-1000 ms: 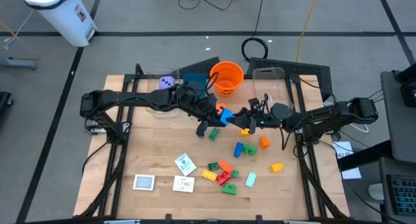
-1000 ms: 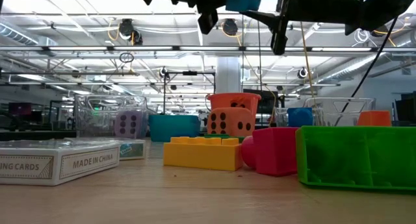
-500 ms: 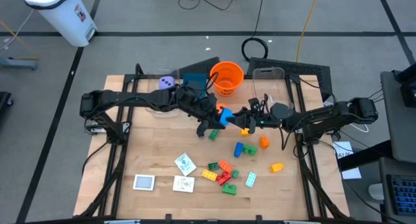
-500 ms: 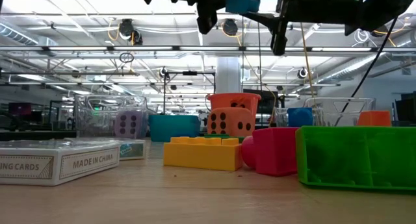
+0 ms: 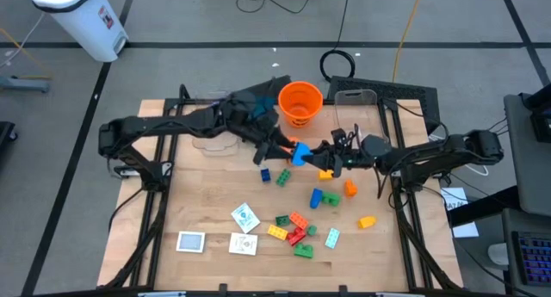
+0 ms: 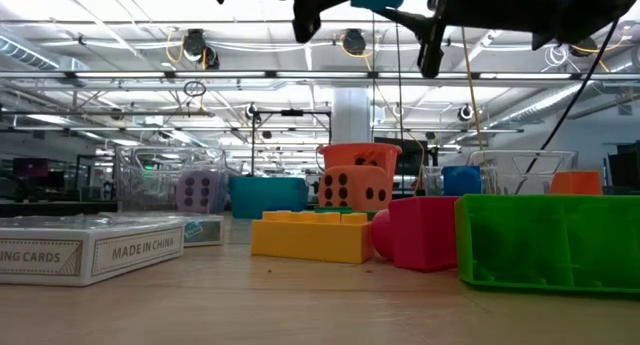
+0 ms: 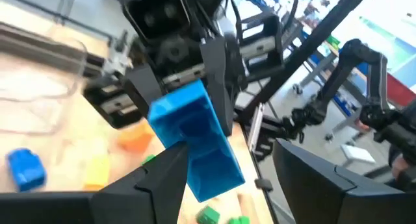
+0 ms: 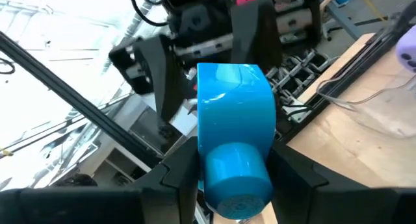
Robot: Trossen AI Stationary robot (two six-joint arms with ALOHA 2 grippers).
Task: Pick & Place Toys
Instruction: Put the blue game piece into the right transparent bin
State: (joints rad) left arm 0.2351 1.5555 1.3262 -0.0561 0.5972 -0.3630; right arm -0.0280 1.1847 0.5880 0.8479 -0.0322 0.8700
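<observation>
Blue brick [image 5: 299, 153] aloft; other bricks [image 5: 297, 228] scattered on table.

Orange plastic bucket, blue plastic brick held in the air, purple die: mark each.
orange plastic bucket [image 5: 300, 97]: high view, inner floor.
blue plastic brick [image 8: 231, 100]: right wrist view, glossy top face.
purple die [image 6: 199, 192]: low view, dotted front face.

High view: even bright overhead light, soft short shadows under arms on counter [image 5: 207, 202], no glare, whole scene sharp. Low view: ceiling lamps [image 6: 195, 45] behind, arms overhead near silhouette; near green brick [image 6: 545, 240] and card box [image 6: 90, 247] slightly soft, room behind clearer. Left wrist view: motion-blurred, blue brick [image 7: 195, 139] smeared, fingers [image 7: 149, 188] dark, background bright and washed. Right wrist view: sharper, highlight sheen on brick, pale blown-out background.
</observation>
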